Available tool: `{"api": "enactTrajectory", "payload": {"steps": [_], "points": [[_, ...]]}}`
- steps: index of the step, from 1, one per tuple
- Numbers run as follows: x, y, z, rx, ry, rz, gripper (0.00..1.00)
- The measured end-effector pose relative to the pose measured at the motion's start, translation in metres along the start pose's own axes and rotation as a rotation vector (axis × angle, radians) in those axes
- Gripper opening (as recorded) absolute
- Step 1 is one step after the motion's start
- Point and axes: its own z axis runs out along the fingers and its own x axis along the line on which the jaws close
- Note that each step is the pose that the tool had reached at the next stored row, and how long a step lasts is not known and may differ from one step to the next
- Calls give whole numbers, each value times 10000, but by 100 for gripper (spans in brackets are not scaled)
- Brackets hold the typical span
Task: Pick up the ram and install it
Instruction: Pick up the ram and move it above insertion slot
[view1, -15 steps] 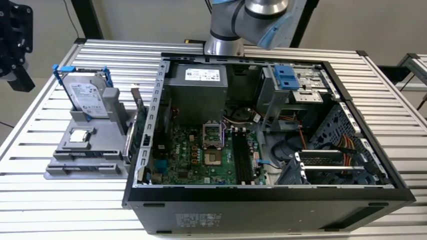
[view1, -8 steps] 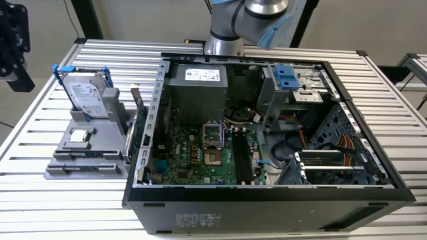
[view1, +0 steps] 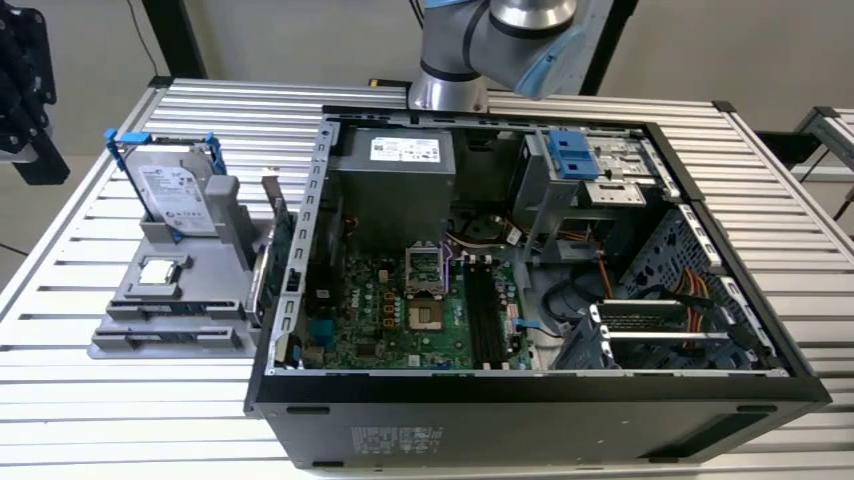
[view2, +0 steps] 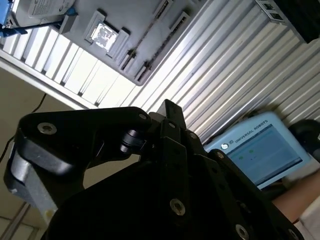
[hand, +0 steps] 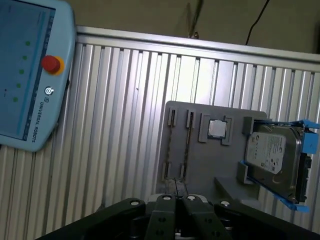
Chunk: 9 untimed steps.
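The ram (view1: 262, 285) stands edgewise in the holder (view1: 147, 335) beneath the gripper (hand: 176, 196).

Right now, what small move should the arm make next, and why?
I'd guess: lower the gripper toward the two narrow slots at the end of the grey holder, away from the hard drive and processor chip. The gripper hangs high above the table; thin dark strips there may be the ram, but I cannot be sure.

Slatted aluminium table (view1: 134, 420), beige wall (view1: 747, 50)
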Motion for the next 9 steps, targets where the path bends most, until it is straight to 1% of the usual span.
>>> {"api": "enactTrajectory", "payload": {"steps": [9], "points": [[0,0,0,15,1,-1,0]]}}
